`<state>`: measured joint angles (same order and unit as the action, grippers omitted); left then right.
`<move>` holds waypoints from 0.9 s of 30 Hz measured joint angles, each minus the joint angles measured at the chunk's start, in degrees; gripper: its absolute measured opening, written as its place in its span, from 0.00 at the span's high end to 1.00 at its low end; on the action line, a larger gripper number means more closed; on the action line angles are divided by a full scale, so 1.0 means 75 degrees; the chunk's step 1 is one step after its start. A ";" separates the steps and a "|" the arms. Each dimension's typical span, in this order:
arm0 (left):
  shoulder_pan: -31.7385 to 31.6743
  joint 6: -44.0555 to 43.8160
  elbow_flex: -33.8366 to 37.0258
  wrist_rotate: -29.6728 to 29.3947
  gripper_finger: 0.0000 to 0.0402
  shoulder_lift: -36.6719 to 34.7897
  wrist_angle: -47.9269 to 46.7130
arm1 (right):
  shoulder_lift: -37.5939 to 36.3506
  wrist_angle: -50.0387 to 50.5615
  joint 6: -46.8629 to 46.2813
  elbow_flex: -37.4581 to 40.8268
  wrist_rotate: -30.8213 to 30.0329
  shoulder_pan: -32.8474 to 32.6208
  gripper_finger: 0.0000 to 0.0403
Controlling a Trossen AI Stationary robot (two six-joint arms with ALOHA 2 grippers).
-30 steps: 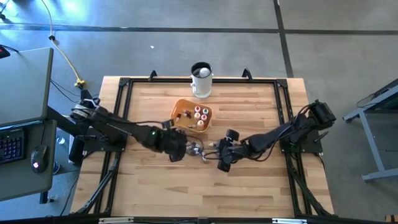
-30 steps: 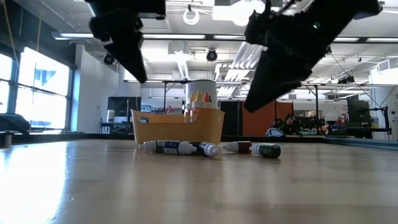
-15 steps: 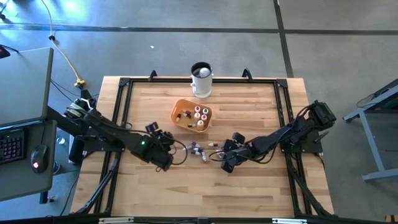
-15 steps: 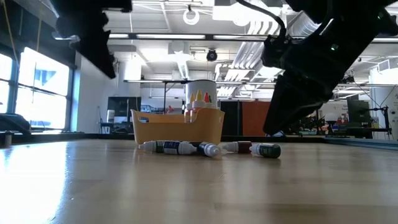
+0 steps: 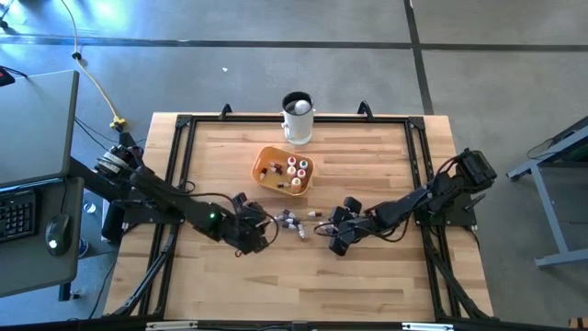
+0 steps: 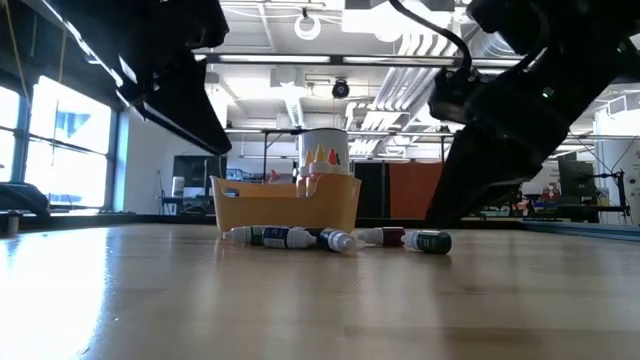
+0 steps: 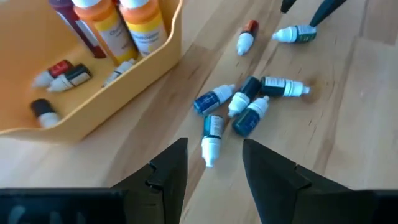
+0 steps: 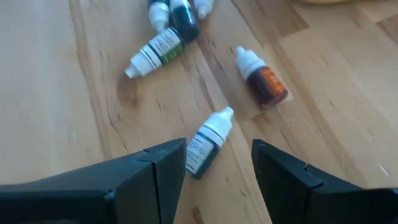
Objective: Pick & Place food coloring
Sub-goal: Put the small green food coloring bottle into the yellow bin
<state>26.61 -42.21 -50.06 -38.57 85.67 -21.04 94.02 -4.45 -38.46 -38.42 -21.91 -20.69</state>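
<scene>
Robotics lab or workshop — bare concrete floor (image 5: 276, 74), exposed ceiling ducts (image 6: 400, 85) with strip lighting, a keyboard (image 5: 16, 213) and mouse (image 5: 53, 221) beside the wooden table (image 5: 367, 156).

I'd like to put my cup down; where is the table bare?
Bare wood lies between the white mug and the table's right edge, and along the near edge. It is crowded between the orange bowl and both arms, where loose bottles lie.

Bright, even light falls on the wooden table (image 5: 367, 147), and shadows under the arms are soft and faint. In the low view, ceiling lamps (image 6: 308, 22) glare behind the arms, turning them into blurred silhouettes, and the near tabletop is out of focus. Wrist views are sharp.
</scene>
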 joint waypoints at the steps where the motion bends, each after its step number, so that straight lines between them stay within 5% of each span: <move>1: 0.0000 -0.0001 0.0115 0.0004 0.62 0.0000 0.0246 | 0.0000 -0.0074 0.0044 0.0010 -0.0001 0.0000 0.56; 13: -0.0108 0.0126 0.1095 -0.0102 0.62 0.0453 0.2498 | 0.0010 -0.0701 0.0406 0.0010 0.0032 -0.0003 0.56; 21: -0.0537 0.2079 0.1086 0.0493 0.62 0.1443 0.3805 | 0.0442 -0.1073 0.0531 -0.0005 -0.0009 -0.0113 0.56; 27: -0.0867 0.2199 0.1089 0.0740 0.62 0.1794 0.4005 | 0.0525 -0.1124 0.0531 -0.0005 -0.0026 -0.0108 0.56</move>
<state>20.11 -25.72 -41.89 -33.02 99.12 9.00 97.95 -12.88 -34.48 -38.46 -22.11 -21.50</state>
